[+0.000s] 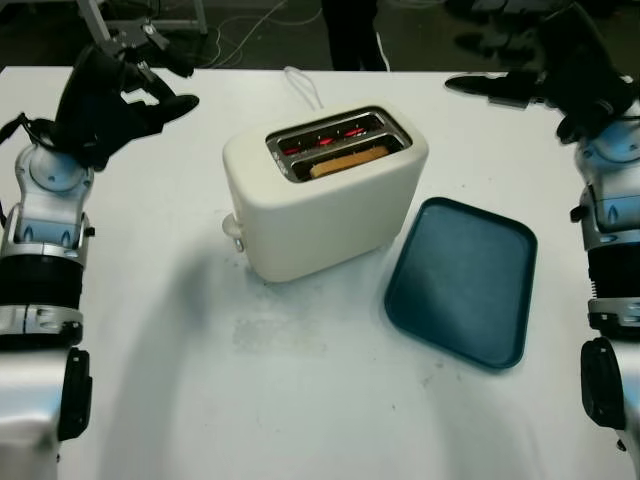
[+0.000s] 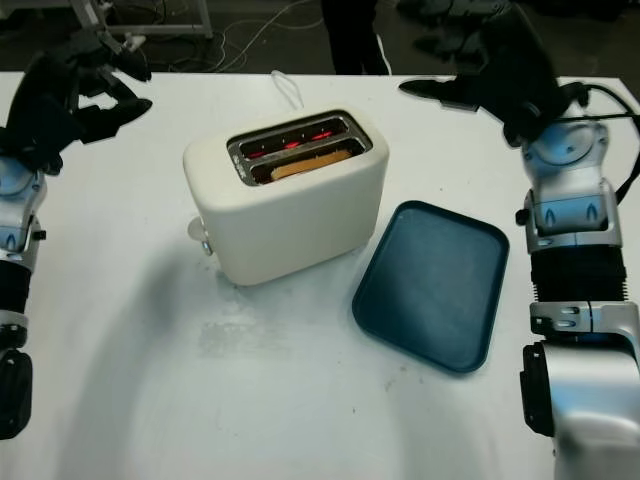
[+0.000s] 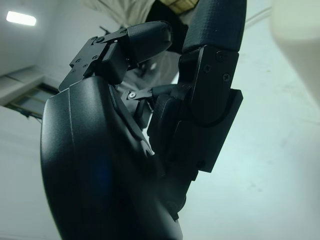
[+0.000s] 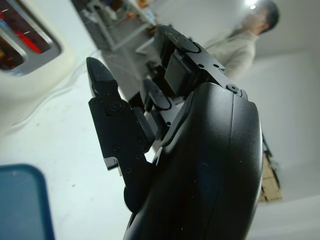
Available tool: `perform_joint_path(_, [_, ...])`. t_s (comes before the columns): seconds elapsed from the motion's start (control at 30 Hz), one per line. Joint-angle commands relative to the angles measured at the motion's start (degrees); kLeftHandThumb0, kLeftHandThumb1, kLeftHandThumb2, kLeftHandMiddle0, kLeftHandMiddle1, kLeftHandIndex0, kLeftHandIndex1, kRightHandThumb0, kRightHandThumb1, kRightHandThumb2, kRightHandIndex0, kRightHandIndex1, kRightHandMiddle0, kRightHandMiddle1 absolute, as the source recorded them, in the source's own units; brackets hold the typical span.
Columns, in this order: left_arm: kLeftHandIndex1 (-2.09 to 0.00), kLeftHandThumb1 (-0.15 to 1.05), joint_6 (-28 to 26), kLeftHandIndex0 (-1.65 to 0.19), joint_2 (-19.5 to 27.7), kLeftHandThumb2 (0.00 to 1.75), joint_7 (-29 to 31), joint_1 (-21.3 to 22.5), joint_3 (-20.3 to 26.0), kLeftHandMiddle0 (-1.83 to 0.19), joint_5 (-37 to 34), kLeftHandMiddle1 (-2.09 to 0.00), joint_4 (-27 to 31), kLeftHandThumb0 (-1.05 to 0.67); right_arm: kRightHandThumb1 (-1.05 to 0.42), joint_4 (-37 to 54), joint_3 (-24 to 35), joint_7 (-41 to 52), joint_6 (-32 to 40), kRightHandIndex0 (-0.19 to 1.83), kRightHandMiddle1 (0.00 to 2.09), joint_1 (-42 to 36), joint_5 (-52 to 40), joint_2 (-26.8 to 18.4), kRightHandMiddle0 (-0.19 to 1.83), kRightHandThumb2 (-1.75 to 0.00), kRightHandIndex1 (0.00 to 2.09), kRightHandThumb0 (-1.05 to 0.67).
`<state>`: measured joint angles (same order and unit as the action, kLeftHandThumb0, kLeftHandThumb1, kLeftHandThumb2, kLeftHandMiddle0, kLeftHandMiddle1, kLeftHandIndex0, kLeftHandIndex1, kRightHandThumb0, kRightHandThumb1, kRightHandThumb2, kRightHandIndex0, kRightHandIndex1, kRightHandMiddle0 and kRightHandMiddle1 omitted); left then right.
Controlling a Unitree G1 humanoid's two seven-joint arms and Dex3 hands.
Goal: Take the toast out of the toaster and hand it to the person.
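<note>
A cream two-slot toaster (image 1: 325,195) stands mid-table with its slots facing up. A slice of toast (image 1: 348,160) sits low in the near slot, and red heating elements glow in the far slot. My left hand (image 1: 175,85) is mostly closed, raised above the table's far left, left of the toaster and apart from it. My right hand (image 1: 480,85) is open, held high at the far right, beyond the tray. A person's dark legs (image 1: 352,35) stand at the far table edge behind the toaster; the person (image 4: 240,42) also appears in the right wrist view.
A dark blue tray (image 1: 465,280) with nothing on it lies flat just right of the toaster. A white cord (image 1: 305,88) runs from the toaster's back toward the far edge. The white table (image 1: 300,400) is bare in front of the toaster.
</note>
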<state>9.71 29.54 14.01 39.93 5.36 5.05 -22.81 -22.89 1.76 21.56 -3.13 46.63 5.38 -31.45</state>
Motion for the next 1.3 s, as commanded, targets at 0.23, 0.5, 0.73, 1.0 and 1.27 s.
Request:
perform_joint_path(0.23, [-1.51,0.92,-2.2,-0.25,-0.6,0.34,-3.4,-1.1,0.5,-0.33,0.6,-1.55,2.9,-1.05,-0.78,-1.0,-1.4,2.3,-0.7,0.67,0.02,-1.9,0.3,0.1,0.65,0.00,0.03,-0.34])
perform_joint_path(0.5, [-1.54,0.92,-0.4,-0.23,-0.2,0.35,-3.6,-0.6,0.4,-0.30,0.5,-1.57,1.5,-1.05,-0.79,4.0,-0.3,2.8,2.9,0.65,0.01,-4.2,-1.0,0.4,0.64,0.00,0.02,-0.40])
perform_joint_path(0.73, [-1.53,0.92,-0.8,-0.23,-0.4,0.33,-2.9,-0.7,0.5,-0.30,-0.1,-1.57,2.1,-1.05,-0.79,3.9,0.7,2.8,1.7,0.65,0.00,-5.0,-1.3,0.1,0.63,0.00,0.02,-0.43])
perform_joint_path(1.0, [-1.53,0.92,-0.9,-0.24,-0.1,0.33,-2.8,-0.6,0.3,-0.30,0.2,-1.57,2.0,-1.05,-0.80,2.8,1.2,3.5,0.6,0.65,0.00,-4.7,-1.8,0.1,0.63,0.00,0.02,-0.42])
perform_joint_path(1.27, [-1.51,0.92,0.8,-0.26,0.0,0.33,-2.5,-0.7,0.6,-0.33,-0.3,-1.56,1.1,-1.05,-0.79,3.5,0.6,3.3,1.6,0.65,0.00,-4.3,-1.1,0.3,0.64,0.00,0.02,-0.38])
